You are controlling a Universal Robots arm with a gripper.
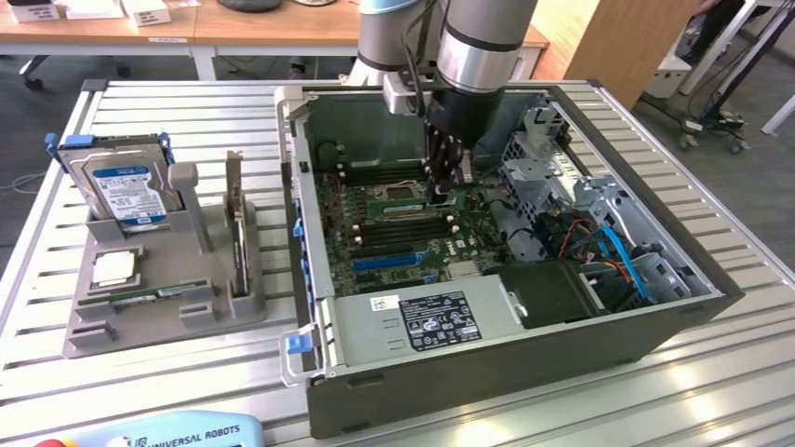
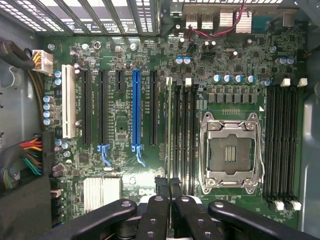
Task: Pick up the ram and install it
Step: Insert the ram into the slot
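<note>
Pinches the ram (image 1: 455, 198) on edge, with the hand (image 1: 444, 186) pressed nearly together, deep inside the computer case (image 1: 497, 368). Holds it in line with the memory slots (image 2: 184, 130) beside the processor socket (image 2: 231, 150), apparently at the slot farthest from that socket. Cannot tell whether seated or just above. Could go wrong through a slight tilt or sideways offset: likely to jam an edge on the slot wall or leave one end high. Might also slip in so thin a grip under pressure, or foul an end latch (image 2: 188, 81) not swung clear.

Slatted metal table (image 1: 727, 391): open PC case (image 1: 497, 382) at centre, grey parts rack (image 1: 162, 321) on ext. view's left.
</note>
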